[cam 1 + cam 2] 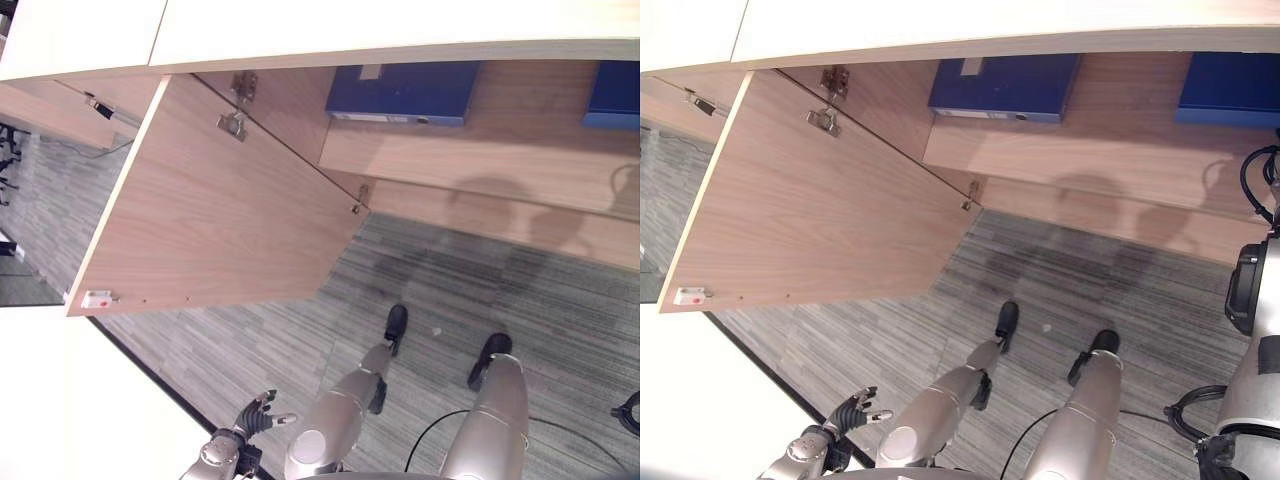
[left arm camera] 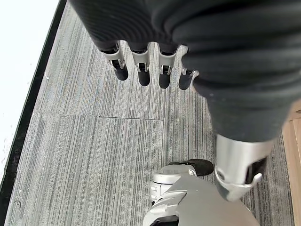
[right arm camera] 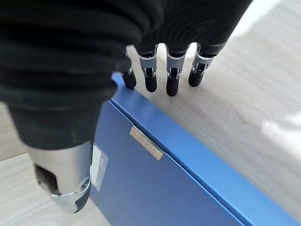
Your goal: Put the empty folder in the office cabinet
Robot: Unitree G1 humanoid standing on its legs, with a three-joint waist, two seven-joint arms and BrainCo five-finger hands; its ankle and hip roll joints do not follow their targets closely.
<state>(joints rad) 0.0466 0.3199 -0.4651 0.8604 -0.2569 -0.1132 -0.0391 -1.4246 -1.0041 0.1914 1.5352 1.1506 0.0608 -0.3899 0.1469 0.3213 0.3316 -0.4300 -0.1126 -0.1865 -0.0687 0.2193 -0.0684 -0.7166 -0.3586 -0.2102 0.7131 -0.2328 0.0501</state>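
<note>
Looking past your right hand (image 3: 162, 70), you find the blue folder (image 3: 155, 183) lying flat on the pale wood cabinet top (image 3: 254, 103), its long edge running just beneath the straight, relaxed fingertips, which hold nothing; smooth, rigid card, square-cornered; your left hand (image 2: 150, 61) hangs loosely spread over ribbed grey carpet (image 2: 94, 155), far off.

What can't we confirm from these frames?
- Blue folder contents: closed, so empty or not is unreadable in the right wrist view.
- Right hand contact: fingers straight over the folder's edge; touching or just above, unclear.
- Second folder: cut off by the picture's right edge, head views.
</note>
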